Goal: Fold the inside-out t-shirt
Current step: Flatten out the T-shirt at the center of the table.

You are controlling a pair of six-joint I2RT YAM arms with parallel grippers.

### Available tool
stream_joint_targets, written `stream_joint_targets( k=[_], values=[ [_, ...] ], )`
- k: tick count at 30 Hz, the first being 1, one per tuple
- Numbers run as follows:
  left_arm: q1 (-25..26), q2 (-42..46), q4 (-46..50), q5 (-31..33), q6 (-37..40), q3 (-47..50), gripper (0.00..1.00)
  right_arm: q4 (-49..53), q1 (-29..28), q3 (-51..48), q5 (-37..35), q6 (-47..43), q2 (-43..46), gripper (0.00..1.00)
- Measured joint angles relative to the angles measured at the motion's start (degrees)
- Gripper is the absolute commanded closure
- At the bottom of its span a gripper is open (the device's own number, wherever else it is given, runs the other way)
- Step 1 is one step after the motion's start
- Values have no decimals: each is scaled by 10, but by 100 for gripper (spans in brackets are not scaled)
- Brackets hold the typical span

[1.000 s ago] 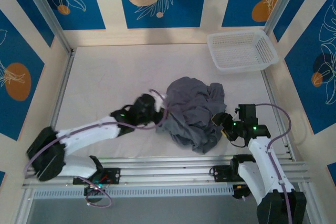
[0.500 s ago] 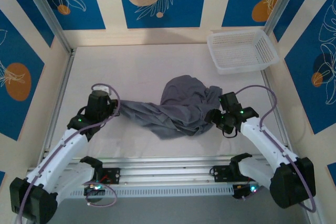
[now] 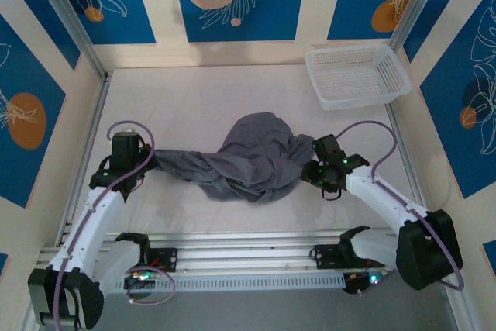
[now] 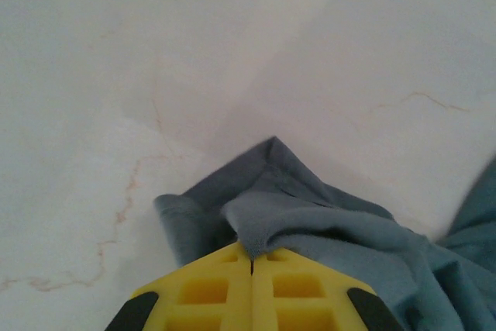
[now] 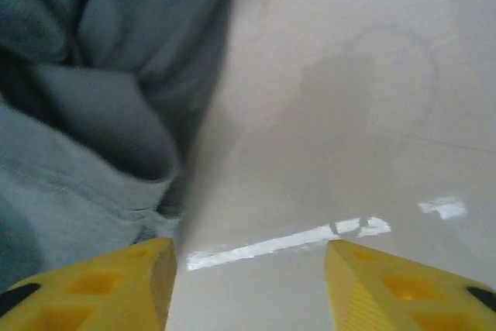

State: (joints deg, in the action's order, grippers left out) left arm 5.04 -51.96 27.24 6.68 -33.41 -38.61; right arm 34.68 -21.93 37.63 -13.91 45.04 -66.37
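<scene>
Well to the near-left of the white plastic mesh basket (image 3: pixel 358 75), the left gripper (image 4: pixel 250 260) is clenched on a folded corner of the plain dark grey t-shirt (image 3: pixel 256 160) of thin soft cloth. The yellow fingers (image 4: pixel 203 292) meet with the fabric nipped between them. Near and slightly left of the basket, the right gripper (image 5: pixel 248 257) is released. Its jaws stand apart over bare surface (image 3: pixel 194 98), with a rumpled fold of the t-shirt just beside one finger and nothing between them.

The t-shirt lies on the near-left side of the basket and well apart from it. One tongue of cloth is drawn out toward the left gripper, and the rest is heaped in a crumpled mound beside the right gripper.

The step in hand looks like opening the bundle out flat before any fold can be made. To do it well, the right gripper should slide into the mound's edge and close on a single layer at a hem or sleeve, not a thick bunch. Both arms should then draw apart low over the surface with gentle, even tension, so the thin cloth neither slips from the left pinch nor twists.

The pull is best directed away from the basket, which sits in the far corner with its open rim up, so the cloth cannot snag it.
</scene>
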Motion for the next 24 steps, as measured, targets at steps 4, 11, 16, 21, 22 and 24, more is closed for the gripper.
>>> stream_joint_targets(
  k=[4, 11, 16, 21, 22, 24],
  values=[
    [0, -3, -18, -37, -8, 5, 98, -68, -19, -8, 64, -3, -32, 41],
    [0, -3, -24, -64, -8, 7, 97, -115, -28, -5, 62, 2, -117, 78],
    [0, -3, -24, -68, -7, 7, 97, -113, -33, 5, 73, 11, -116, 100],
    [0, -2, -23, -83, -7, 7, 97, -86, -59, 43, 78, 15, -49, 100],
    [0, -2, -21, -89, -6, 5, 97, -81, -63, 56, 80, 15, -33, 100],
    [0, -2, -13, -100, -4, -5, 98, -73, -69, 81, 80, 14, -7, 100]
  ],
)
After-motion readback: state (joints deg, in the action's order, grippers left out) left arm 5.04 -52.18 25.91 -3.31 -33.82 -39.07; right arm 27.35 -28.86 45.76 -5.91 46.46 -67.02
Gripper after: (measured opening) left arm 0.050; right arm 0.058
